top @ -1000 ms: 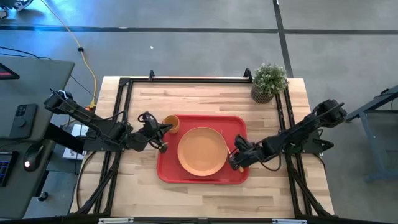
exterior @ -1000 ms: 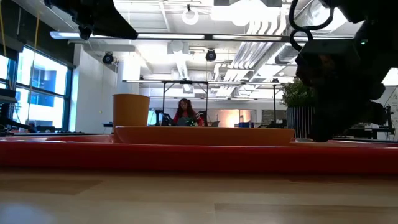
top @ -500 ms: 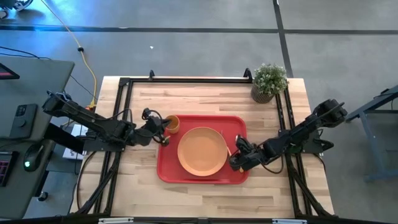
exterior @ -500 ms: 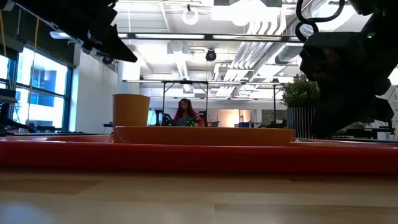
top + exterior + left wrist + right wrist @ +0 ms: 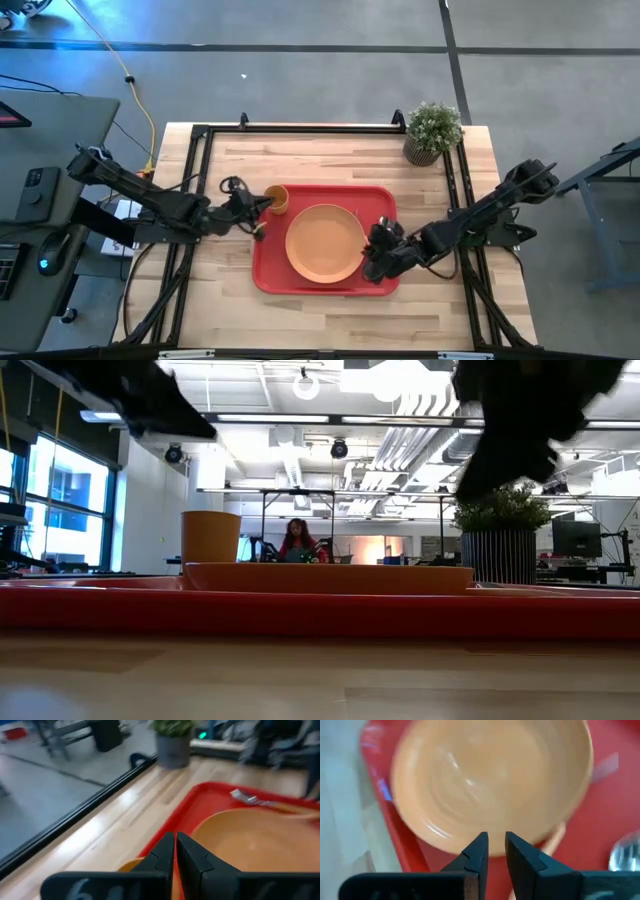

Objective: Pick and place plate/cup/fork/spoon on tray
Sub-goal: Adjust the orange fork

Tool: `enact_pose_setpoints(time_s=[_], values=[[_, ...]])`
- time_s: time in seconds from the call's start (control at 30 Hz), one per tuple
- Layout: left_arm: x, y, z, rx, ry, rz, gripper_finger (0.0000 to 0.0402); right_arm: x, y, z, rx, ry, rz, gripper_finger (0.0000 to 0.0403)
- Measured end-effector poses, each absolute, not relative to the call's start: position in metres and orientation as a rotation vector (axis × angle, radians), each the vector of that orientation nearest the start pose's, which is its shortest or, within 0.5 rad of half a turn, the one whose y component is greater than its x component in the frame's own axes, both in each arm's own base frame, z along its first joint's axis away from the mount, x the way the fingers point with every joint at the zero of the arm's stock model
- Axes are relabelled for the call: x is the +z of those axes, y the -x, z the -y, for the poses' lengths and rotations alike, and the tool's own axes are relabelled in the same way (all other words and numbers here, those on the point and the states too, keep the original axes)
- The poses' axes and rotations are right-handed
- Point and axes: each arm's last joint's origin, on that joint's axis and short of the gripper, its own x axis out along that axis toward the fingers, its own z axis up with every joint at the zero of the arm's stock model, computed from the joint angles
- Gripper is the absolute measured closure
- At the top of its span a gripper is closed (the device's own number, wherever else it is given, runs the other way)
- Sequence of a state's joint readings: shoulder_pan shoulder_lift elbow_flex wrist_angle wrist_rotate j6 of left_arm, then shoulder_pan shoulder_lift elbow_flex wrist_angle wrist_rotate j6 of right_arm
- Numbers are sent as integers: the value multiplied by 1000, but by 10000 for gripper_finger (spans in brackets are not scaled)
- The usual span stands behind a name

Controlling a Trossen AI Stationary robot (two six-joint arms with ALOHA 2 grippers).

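Note:
The red tray lies mid-table. The orange plate rests flat in its middle, and the cup stands upright in its far left corner. Right of the plate, the right wrist view shows the spoon's silver bowl, a silver fork end and an orange handle, all lying on the tray. The left wrist view shows the silver fork end too. My left gripper is shut and empty, beside the cup. My right gripper hovers over the tray's right part, narrowly open and empty.
A potted plant stands at the table's far right corner. A black frame rail runs along the far edge and down both sides. Bare wood lies in front of the tray and behind it.
My right gripper has risen from low over the tray's right part and shifted a little toward the plate, holding nothing. My left gripper has drawn slightly toward the table's left edge. The plate, cup and tray have stayed put.

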State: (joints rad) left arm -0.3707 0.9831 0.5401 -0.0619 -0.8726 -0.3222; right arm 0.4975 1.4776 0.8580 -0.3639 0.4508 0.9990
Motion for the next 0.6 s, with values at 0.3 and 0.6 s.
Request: enact_pose_setpoints(time_s=[0.3, 0.6], values=[[282, -137, 70, 399, 110, -101, 392, 293, -290, -141, 10, 88, -585, 353], [218, -124, 76, 368, 105, 62, 392, 275, -295, -94, 94, 159, -406, 399]])
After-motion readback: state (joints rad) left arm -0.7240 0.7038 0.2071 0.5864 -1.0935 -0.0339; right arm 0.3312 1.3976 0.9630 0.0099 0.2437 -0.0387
